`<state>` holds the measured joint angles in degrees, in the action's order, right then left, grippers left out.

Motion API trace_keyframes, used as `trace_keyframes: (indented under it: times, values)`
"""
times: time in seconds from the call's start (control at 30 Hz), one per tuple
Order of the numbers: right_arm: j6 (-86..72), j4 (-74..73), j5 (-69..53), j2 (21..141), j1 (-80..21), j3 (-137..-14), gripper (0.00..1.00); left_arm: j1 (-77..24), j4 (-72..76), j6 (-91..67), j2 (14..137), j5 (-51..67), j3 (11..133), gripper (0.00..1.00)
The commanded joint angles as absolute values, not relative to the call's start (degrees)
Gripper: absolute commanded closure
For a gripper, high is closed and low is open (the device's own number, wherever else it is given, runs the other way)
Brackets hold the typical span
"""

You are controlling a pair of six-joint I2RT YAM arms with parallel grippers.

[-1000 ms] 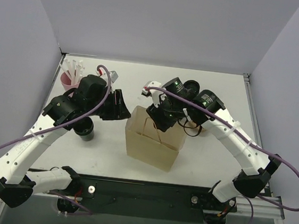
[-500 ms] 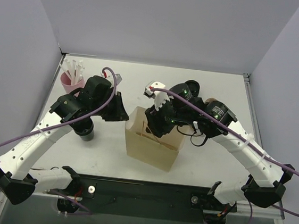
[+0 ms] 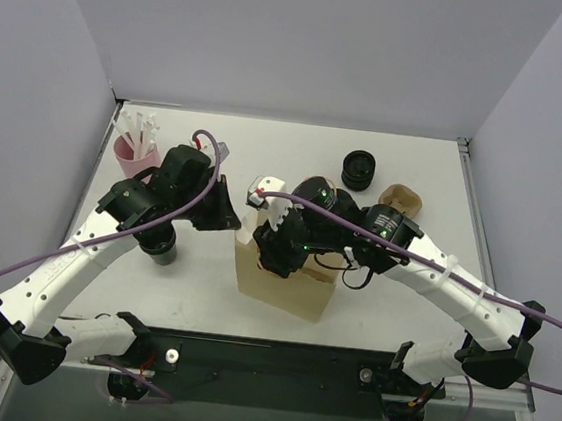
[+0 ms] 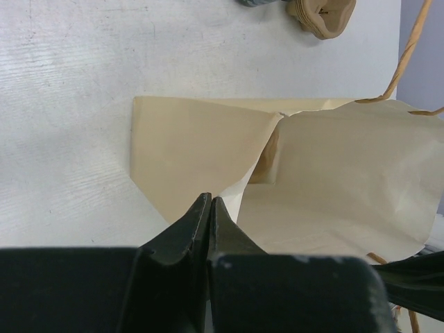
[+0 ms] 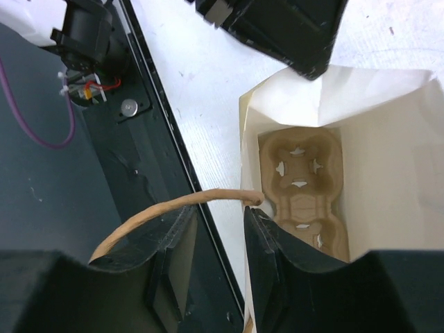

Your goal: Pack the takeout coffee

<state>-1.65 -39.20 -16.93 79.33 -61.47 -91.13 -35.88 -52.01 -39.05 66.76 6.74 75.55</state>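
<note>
step: opening paper bag [image 3: 283, 289] | left gripper [image 4: 209, 201] fingers together, seemingly nipping its rim | right gripper [image 5: 218, 220] apart, astride front rim | takeout coffee [image 3: 160, 249] on table [image 3: 394, 283] left of bag (half under left arm [image 3: 86, 250]) | next: hold mouth wide, then fetch cup

- Bag [image 4: 333, 180]: thin brown paper, matt, with soft creases and sharp folds.
- Handle [image 5: 173, 205]: twisted paper cord, a little rough.
- Tray [image 5: 305, 187] in the bag: brown moulded pulp, matt and grainy.
- Table [image 4: 69, 104]: white, matt, with fine streaks like a brushed grain.
- Left gripper [image 4: 209, 201] and right gripper [image 5: 218, 222]: hard black plastic, smooth, with a weak shine on the edges.
- Base plate [image 5: 41, 208]: dark, smooth, looks like painted metal; its screw [image 5: 128, 106] is bright metal.
- Left arm [image 3: 52, 282]: smooth white plastic shell, half matt.
- Pink cup [image 3: 133, 160]: smooth, looks like plastic.
- Coffee cup [image 3: 160, 250]: black and dull; material not clear.
</note>
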Motion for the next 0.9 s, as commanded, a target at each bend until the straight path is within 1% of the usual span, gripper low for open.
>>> trace_keyframes:
  times: [0.0,0.23,0.5,0.53,0.6,0.67,0.7,0.8,0.87]
  values:
    - [-0.5,-38.7,-14.9,78.7,-63.3,-88.2,0.66,-35.7,-50.3,-40.1,66.0,7.1,75.7,0.93]
    - [3.9,-42.6,-7.6,79.9,-66.7,-87.1,0.67,-35.7,-50.9,-40.2,66.4,6.8,76.1,0.94]
    - [5.4,-44.5,-1.7,80.3,-68.6,-85.8,0.67,-35.7,-51.6,-40.3,66.9,6.9,76.9,0.92]
    - [5.3,-44.4,-1.4,80.5,-68.6,-85.9,0.67,-35.7,-52.0,-40.3,66.8,6.9,78.0,0.9]
    - [5.4,-44.4,-0.9,80.6,-68.6,-85.9,0.67,-35.6,-53.2,-40.0,67.1,6.6,80.0,0.79]
    - [5.4,-44.3,-0.4,80.9,-68.6,-86.0,0.67,-35.4,-55.5,-40.0,67.5,6.3,84.2,0.71]
    - [5.4,-44.2,-0.2,81.0,-68.6,-86.0,0.67,-35.4,-56.3,-40.3,67.6,6.3,85.6,0.63]
    - [5.3,-44.3,-0.2,81.4,-68.6,-86.0,0.67,-35.4,-59.0,-43.1,66.6,6.0,88.9,0.55]
    - [4.9,-44.2,-0.2,81.4,-68.6,-85.9,0.67,-35.4,-58.9,-47.0,64.4,7.5,87.8,0.55]
